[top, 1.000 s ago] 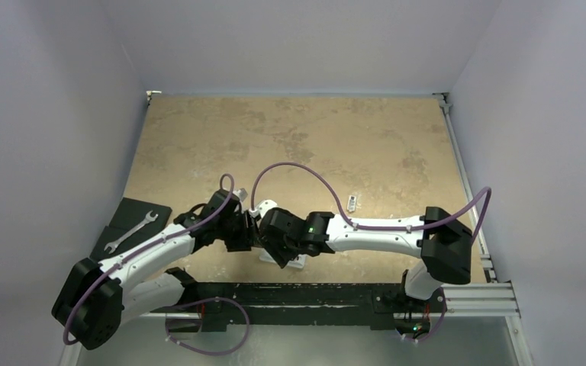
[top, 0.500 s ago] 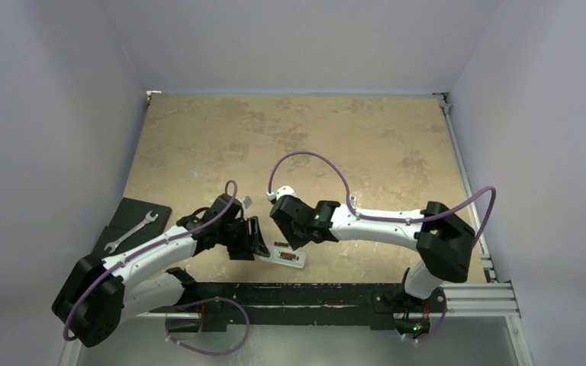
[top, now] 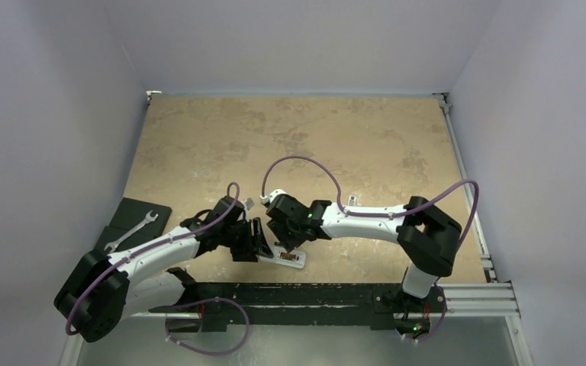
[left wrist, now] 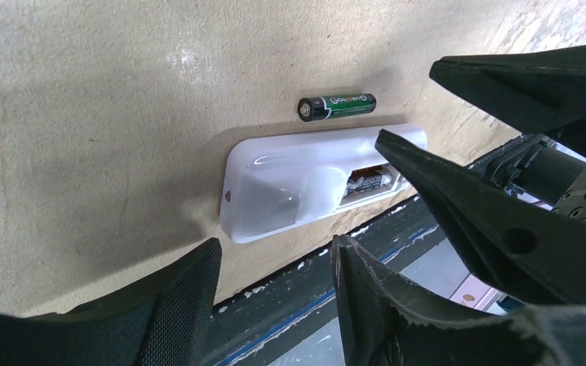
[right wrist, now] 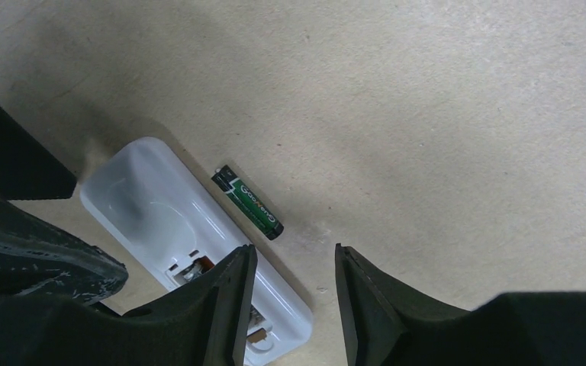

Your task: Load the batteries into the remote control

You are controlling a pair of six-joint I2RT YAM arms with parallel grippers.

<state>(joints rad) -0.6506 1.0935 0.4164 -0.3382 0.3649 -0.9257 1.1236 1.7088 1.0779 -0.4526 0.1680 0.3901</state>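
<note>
The white remote control (top: 288, 258) lies back-up near the table's front edge, its battery bay open. It shows in the left wrist view (left wrist: 282, 191) and the right wrist view (right wrist: 152, 206). One dark green battery (left wrist: 337, 105) lies on the table just off the remote's far side, and it also shows in the right wrist view (right wrist: 248, 203). Metal parts show in the bay (left wrist: 368, 181); a cell sits there. My left gripper (top: 256, 239) is open and empty just left of the remote. My right gripper (top: 285, 241) is open and empty, hovering over the remote's bay end.
A silver wrench (top: 130, 231) lies on a black mat (top: 149, 207) at the left. A small white piece (top: 349, 200) lies by the right forearm. The black front rail (top: 313, 293) runs just below the remote.
The right gripper, which covered the remote a second ago, has moved aside and down, so the remote is in view. The left gripper has shifted slightly right, toward the remote.
</note>
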